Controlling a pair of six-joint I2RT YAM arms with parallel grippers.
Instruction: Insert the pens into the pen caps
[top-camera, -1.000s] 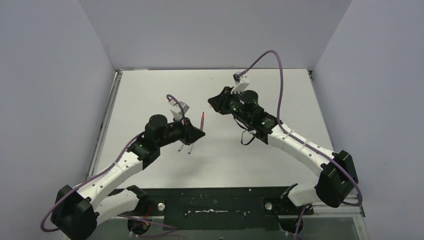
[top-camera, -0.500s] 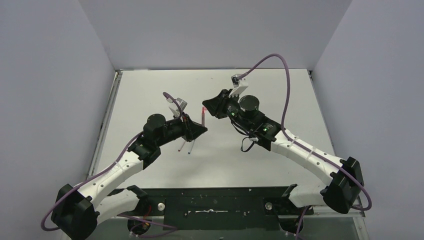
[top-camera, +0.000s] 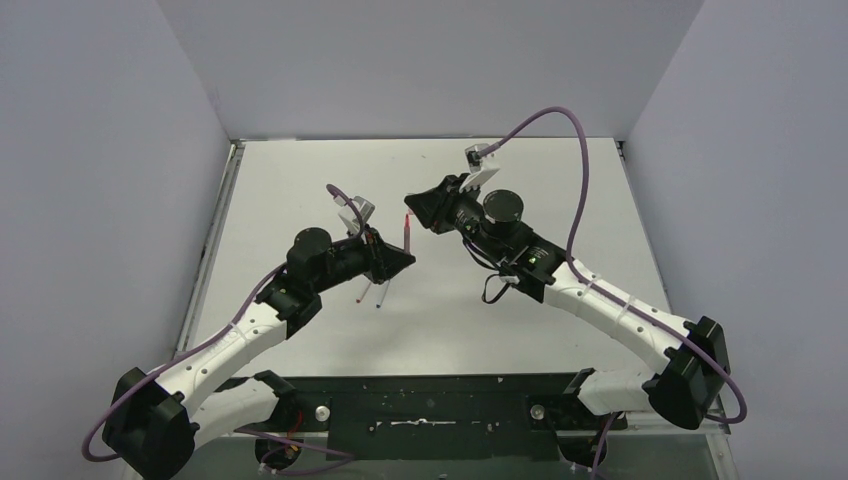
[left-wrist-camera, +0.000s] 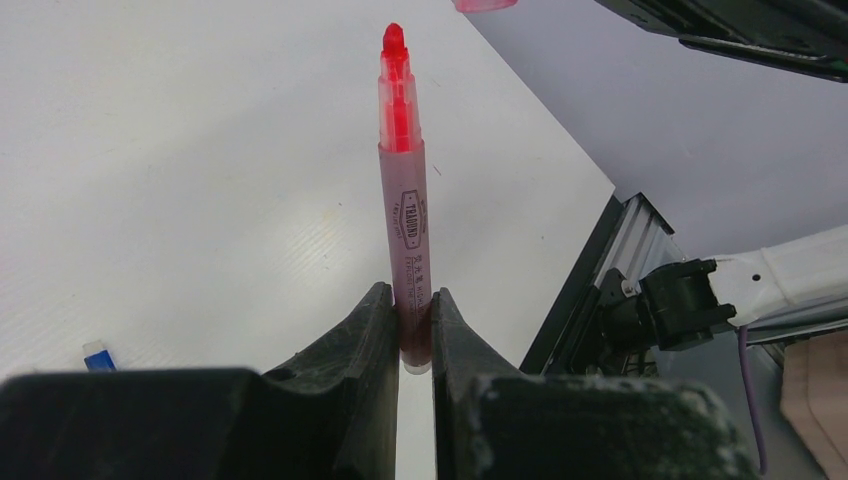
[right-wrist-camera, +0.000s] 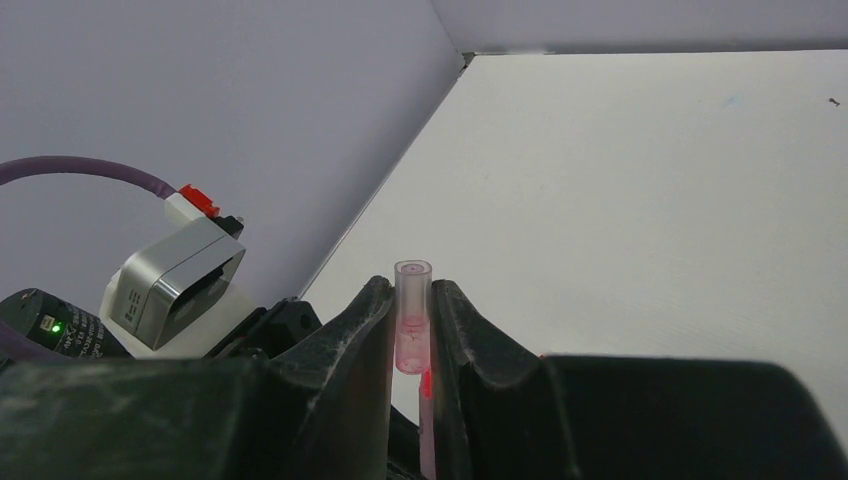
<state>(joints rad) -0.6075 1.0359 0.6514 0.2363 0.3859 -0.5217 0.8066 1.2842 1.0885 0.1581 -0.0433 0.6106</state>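
Observation:
My left gripper (top-camera: 399, 262) is shut on the base of the pinkish-red pen (top-camera: 406, 232) and holds it off the table, tip pointing away. In the left wrist view the pen (left-wrist-camera: 403, 200) stands up between the fingers, with the pale pink cap (left-wrist-camera: 484, 4) just beyond its red tip. My right gripper (top-camera: 412, 210) is shut on that cap (right-wrist-camera: 412, 315), and the pen tip (right-wrist-camera: 426, 385) shows just below it. Two whitish pens (top-camera: 371, 293) lie on the table under the left gripper. A blue cap (left-wrist-camera: 97, 355) lies on the table. The red cap is hidden.
The two grippers face each other closely above the middle of the white table (top-camera: 500, 330). Grey walls (top-camera: 430, 60) close the table on three sides. The left arm's wrist camera (right-wrist-camera: 180, 280) shows beside the right fingers.
My right gripper has moved up and a little left with the cap, closing on the pen tip. The left gripper shifted slightly and holds the pen as before.

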